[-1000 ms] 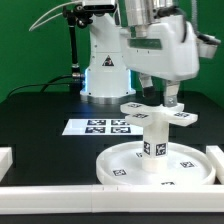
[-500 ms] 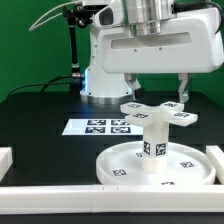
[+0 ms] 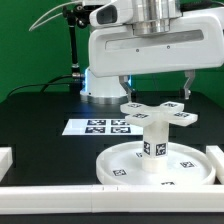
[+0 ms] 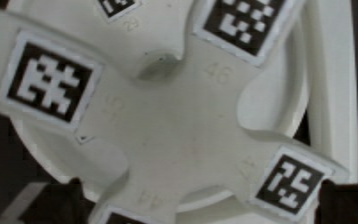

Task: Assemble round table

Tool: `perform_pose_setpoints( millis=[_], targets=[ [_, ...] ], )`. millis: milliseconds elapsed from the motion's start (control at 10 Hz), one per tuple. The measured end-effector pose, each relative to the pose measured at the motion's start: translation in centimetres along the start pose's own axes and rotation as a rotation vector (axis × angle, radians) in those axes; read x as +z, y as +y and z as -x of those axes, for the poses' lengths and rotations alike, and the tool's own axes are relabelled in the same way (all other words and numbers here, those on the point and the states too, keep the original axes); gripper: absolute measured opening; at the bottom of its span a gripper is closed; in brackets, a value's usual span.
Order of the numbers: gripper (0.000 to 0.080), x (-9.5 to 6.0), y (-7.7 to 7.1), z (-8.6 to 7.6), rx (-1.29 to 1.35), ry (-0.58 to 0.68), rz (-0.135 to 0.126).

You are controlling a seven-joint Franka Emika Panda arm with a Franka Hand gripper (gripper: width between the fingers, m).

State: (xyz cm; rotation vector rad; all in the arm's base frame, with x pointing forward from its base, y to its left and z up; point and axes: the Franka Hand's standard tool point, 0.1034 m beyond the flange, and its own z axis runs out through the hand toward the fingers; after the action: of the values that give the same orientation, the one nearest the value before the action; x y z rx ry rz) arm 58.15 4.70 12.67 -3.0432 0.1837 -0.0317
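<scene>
The large rimmed disc [image 3: 120,166] lies flat at the front of the black table. The short post [image 3: 155,140] stands upright on its hub. The flat lobed cross piece [image 3: 152,113] sits level on top of the post. My gripper [image 3: 156,88] hangs just above the cross piece, open and empty, with one finger [image 3: 125,88] to each side and clear of the lobes. In the wrist view the tagged cross piece [image 4: 158,110] fills the picture, and the disc shows beneath it. The dark fingertips [image 4: 48,196] sit at the edges.
The marker board [image 3: 98,127] lies behind the disc toward the exterior view's left. White rails [image 3: 50,192] edge the table's front and sides. The arm's base [image 3: 105,72] stands at the back.
The gripper has turned about its vertical axis from a narrow side-on pose near the cross piece's right lobe to face broadside. The furniture parts have not moved.
</scene>
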Motion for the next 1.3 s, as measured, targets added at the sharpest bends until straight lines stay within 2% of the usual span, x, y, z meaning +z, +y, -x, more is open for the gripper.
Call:
perform_pose_setpoints(
  millis=[100,500,800,1000,1300],
  targets=[
    [0.0649,0.0,-0.1,0.0,-0.135,-0.005,0.022],
    [0.0649,0.2,0.3,-0.1,-0.388,-0.021,0.024],
    [0.0649,0.1,1.1,-0.3,-0.683,-0.025,0.034],
    [0.0649,0.1,1.3,-0.6,-0.928,-0.013,0.065],
    [0.0649,0.1,1.8,-0.7,-1.120,-0.025,0.077]
  ],
)
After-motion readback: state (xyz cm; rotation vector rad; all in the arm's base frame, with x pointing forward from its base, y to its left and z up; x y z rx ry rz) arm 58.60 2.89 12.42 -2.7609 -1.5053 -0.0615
